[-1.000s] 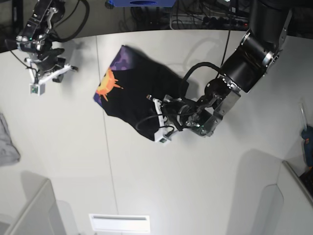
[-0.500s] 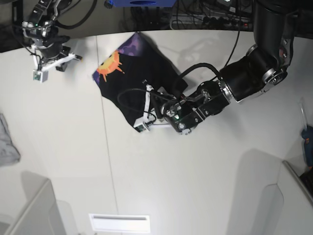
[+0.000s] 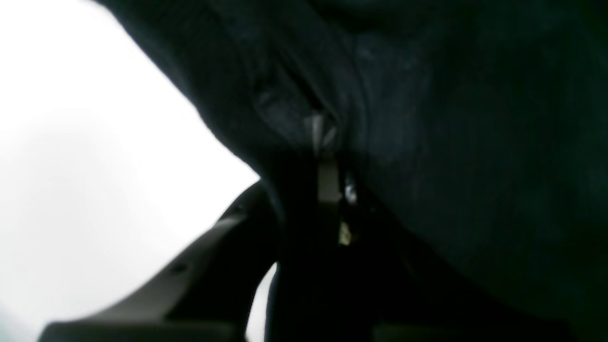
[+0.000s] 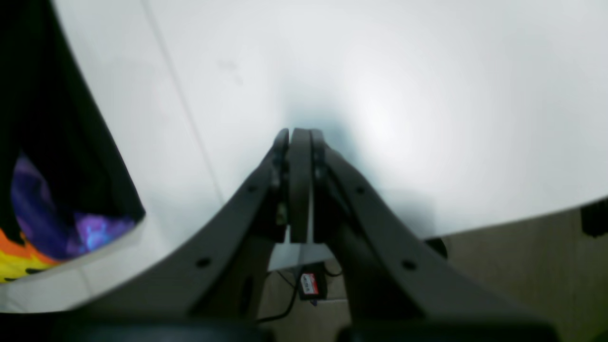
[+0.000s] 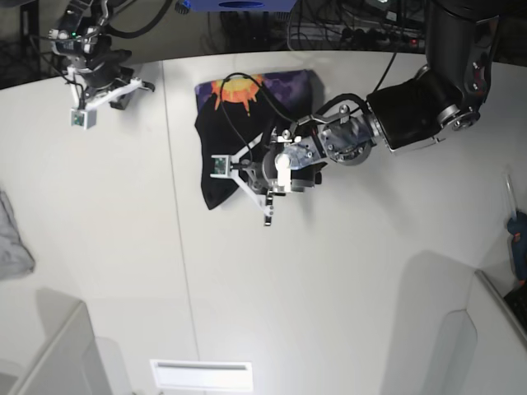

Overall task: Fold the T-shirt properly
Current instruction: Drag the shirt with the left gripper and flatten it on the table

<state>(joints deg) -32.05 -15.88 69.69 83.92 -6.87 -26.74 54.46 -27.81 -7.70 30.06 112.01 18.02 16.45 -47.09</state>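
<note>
At the far left edge of the surface (image 5: 99, 247) lay a small grey cloth (image 5: 12, 239), untouched and well apart from the action. Up at the far left corner hung the right claw (image 5: 105, 86), clear of everything, and its wrist view showed the jaws pressed flat together with nothing between them. Moving right, the T-shirt (image 5: 239, 123) sat bunched at the far middle of the surface, a black heap with the orange sun on purple showing along its far edge and a dark tail drooping toward the near side. The left claw (image 5: 247, 169) was right at that near edge, and its wrist view was filled with black cloth (image 3: 427, 142) drawn into the narrow gap between the jaws, so it looked clamped on the shirt's edge. As for progress, this read as early going: the shirt was crumpled, not spread, no neat fold was visible, and flattening and proper folding all seemed left to do.
</note>
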